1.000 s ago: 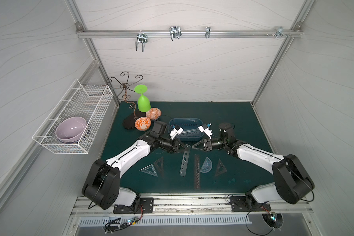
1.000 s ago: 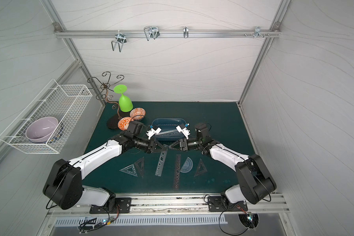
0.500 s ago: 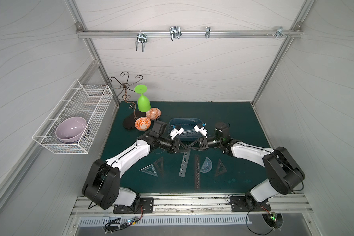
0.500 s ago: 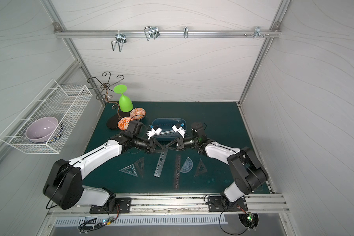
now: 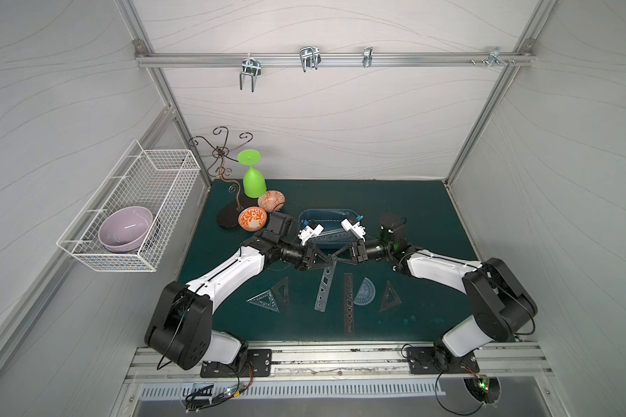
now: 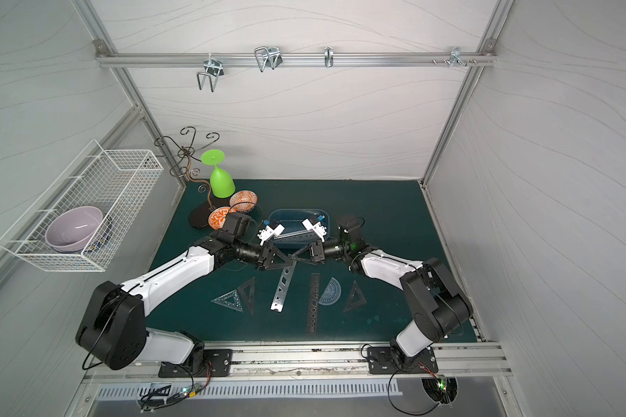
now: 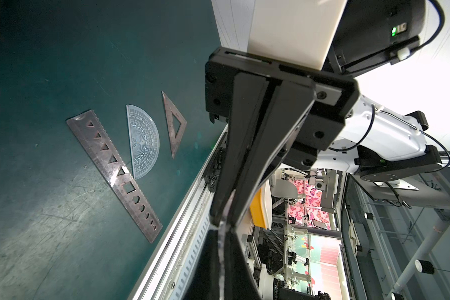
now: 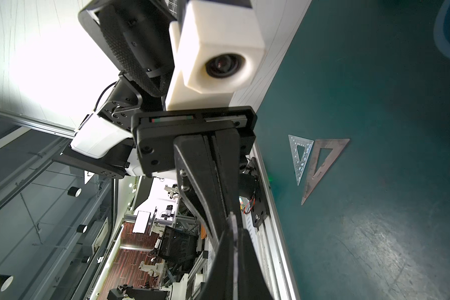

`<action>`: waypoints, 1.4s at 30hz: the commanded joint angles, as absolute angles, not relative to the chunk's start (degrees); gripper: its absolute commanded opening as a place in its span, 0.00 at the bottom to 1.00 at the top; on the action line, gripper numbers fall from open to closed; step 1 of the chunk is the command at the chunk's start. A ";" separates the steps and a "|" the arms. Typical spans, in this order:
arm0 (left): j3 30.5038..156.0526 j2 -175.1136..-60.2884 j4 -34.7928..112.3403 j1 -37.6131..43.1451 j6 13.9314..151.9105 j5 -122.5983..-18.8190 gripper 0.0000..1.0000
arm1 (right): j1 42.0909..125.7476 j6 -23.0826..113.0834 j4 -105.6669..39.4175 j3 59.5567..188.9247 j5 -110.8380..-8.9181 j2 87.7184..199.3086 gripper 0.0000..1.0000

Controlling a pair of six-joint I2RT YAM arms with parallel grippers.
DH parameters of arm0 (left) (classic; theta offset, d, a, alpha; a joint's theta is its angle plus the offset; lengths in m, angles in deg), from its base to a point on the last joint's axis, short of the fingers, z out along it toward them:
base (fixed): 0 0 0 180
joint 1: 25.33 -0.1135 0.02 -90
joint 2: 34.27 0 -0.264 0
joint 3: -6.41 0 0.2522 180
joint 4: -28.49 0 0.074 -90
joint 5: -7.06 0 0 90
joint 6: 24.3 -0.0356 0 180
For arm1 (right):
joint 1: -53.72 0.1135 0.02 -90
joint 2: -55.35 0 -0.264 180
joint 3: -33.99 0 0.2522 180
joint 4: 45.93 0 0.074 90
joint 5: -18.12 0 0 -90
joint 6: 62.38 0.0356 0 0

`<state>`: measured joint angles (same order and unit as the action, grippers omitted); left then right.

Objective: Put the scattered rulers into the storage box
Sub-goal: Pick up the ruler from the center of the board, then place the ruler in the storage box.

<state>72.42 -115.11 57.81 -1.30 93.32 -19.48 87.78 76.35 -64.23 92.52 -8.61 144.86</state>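
I'm clamping my left gripper (image 5: 326,258) and right gripper (image 5: 335,257) closed, tip to tip, on one end of the clear strip ruler (image 5: 322,289), near the storage box (image 5: 326,210).

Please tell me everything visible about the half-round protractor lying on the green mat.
The protractor is a thin half-disc of clear plastic with printed degree marks. It lies flat on the green mat, its straight edge beside the long dark stencil ruler, one corner seeming to touch it. A dark set square lies apart on its curved side.
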 commanded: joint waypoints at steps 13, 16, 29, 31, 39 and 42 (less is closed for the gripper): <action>82.21 -111.30 75.41 -6.17 85.64 -49.75 0.61 | 78.83 74.18 -49.84 102.05 -23.22 148.08 0.00; 83.88 -110.99 78.48 -6.22 85.39 -59.74 0.67 | 76.81 74.87 -48.78 106.62 -30.33 151.48 0.00; 82.89 -110.50 81.04 -6.17 85.32 -70.13 0.67 | 78.86 66.84 -42.69 132.91 -44.56 169.93 0.00; 82.45 -110.21 80.93 -6.17 84.80 -70.03 0.67 | 79.44 66.22 -42.27 134.84 -45.11 172.08 0.00; 81.31 -109.22 80.31 -6.17 84.51 -69.69 0.69 | 82.71 66.02 -43.13 136.07 -46.45 176.06 0.00; 81.31 -109.41 80.38 -6.17 84.64 -69.50 0.69 | 83.68 65.59 -42.90 136.08 -47.01 177.43 0.00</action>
